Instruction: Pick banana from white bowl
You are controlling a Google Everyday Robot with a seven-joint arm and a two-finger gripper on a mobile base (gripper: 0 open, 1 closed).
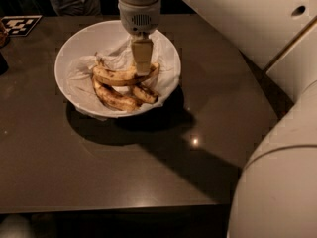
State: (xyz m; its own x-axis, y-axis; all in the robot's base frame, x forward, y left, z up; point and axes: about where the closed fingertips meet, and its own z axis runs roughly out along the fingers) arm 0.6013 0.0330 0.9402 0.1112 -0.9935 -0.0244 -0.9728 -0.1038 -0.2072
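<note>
The white bowl (69, 58), lined with crumpled white paper, stands on the dark table at the upper left of centre. Three bananas lie in it. The banana (116, 76), long, yellow and speckled, lies across the middle. A browner curved banana (115, 99) lies in front of it, and a short stubby one (146, 94) to the right. My gripper (142, 67) points straight down into the bowl, its tip at the right part of the long banana, hiding that part of it.
A black-and-white marker tag (20, 25) lies at the table's far left corner. A dark object (3, 62) sits at the left edge. My white arm (277, 133) fills the right side. The table's front edge (114, 208) runs along the bottom.
</note>
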